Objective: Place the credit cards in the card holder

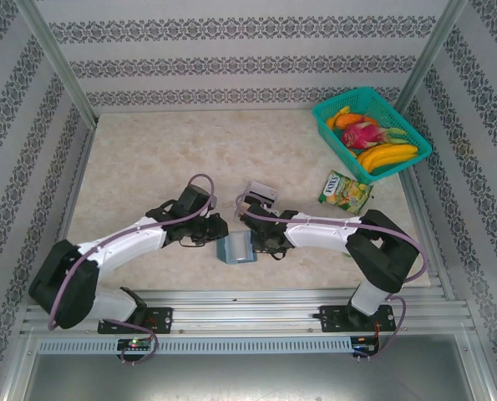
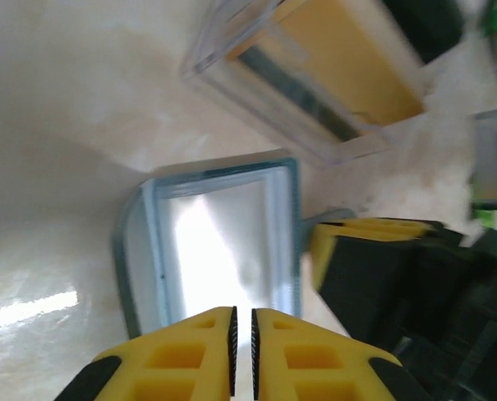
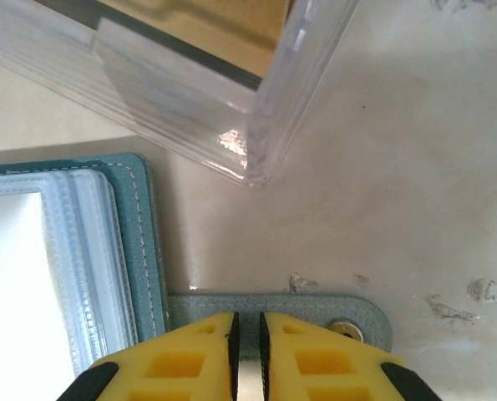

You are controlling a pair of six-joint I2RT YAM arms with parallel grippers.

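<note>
Surface: beige marbled table [image 1: 148, 159]. Surround: walls [image 1: 231, 67] papered in grey damask bands, with aluminium posts [image 1: 54, 58].
Teal basket [image 1: 343, 96] of fruit, far right corner.
Green-yellow snack packet [image 1: 346, 189]; its lettering reads 'FOXS'.
Card holder [image 1: 235, 248], teal-blue, lying open at the near centre with its clear sleeves up.
Clear tray [image 1: 261, 194] just behind it, holding a tan-gold credit card [image 2: 348, 58].
Left gripper [image 2: 242, 347]: fingers nearly together over the holder's far left corner; any pinch cannot be told.
Right gripper [image 3: 248, 351]: clamped on the holder's snap tab.
</note>
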